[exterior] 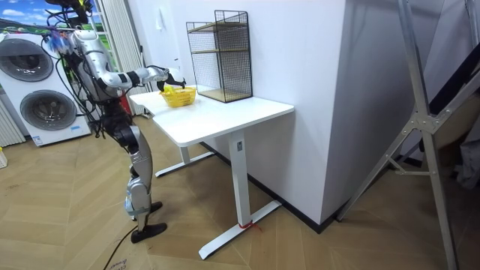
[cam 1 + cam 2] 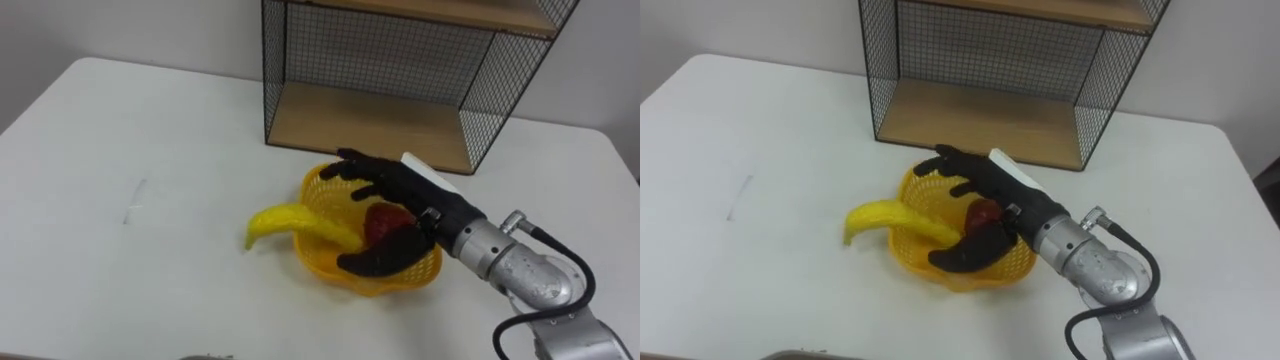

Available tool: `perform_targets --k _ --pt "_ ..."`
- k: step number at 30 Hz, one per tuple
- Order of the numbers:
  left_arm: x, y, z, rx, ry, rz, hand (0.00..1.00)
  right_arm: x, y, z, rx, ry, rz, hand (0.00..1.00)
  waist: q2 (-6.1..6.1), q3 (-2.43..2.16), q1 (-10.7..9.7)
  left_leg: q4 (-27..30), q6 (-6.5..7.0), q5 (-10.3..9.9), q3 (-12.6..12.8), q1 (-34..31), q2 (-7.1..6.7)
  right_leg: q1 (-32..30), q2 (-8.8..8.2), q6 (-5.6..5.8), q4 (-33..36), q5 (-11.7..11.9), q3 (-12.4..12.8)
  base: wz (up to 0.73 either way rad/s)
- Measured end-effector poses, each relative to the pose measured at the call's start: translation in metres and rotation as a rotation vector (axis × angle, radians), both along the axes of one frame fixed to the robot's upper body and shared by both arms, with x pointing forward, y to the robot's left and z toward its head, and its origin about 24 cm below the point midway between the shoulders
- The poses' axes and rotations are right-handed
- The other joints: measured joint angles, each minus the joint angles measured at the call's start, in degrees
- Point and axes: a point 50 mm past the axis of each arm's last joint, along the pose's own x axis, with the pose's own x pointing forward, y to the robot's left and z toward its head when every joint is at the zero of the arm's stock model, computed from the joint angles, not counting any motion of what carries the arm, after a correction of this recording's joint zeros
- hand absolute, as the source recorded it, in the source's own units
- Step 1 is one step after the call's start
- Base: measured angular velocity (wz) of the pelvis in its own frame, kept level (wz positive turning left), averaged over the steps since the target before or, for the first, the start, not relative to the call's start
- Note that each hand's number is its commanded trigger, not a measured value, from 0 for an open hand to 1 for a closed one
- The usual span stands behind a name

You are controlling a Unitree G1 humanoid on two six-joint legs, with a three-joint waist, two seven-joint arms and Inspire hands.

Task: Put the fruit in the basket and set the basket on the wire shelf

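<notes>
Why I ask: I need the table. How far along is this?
Done: a red fruit sits in the basket. In hand: the open right hand is over it, the banana half over the rim. Left: seat the banana, move the basket onto the wire shelf.

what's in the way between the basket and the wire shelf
Nothing visible: bare table lies between the yellow basket and the wire shelf with its open lower bay. The right robot hand is spread over the basket.

The right robot hand [image 2: 988, 192] hangs, fingers spread, over the yellow basket [image 2: 912, 252]; a banana [image 2: 880, 218] crosses its left rim.
</notes>
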Motion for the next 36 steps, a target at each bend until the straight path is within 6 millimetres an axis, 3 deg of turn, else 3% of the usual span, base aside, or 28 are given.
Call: perform_targets --k 26,32,36 --pt "-0.004 0.003 0.000 -0.017 -0.010 0.073 0.00 -0.002 -0.007 -0.003 0.005 -0.002 -0.066 0.00 -0.07 0.08 -0.15 0.04 0.04 0.02 -0.02 0.30 0.05 0.18 -0.05 0.01 0.06 0.01 0.11 0.00" --pt "-0.018 0.006 0.000 -0.014 0.001 0.128 0.00 0.003 -0.025 0.014 0.188 -0.056 -0.194 0.00 0.24 0.15 -0.47 0.10 0.04 0.01 -0.08 0.29 0.04 0.27 -0.06 0.01 0.04 0.01 0.09 0.00" --pt "-0.032 0.010 0.000 -0.001 0.026 0.178 0.00 0.004 -0.041 0.041 0.323 -0.191 -0.282 0.00 0.74 0.17 -1.42 0.02 0.04 0.01 -0.18 0.33 0.03 0.31 -0.05 0.01 -0.04 0.01 0.01 0.00"
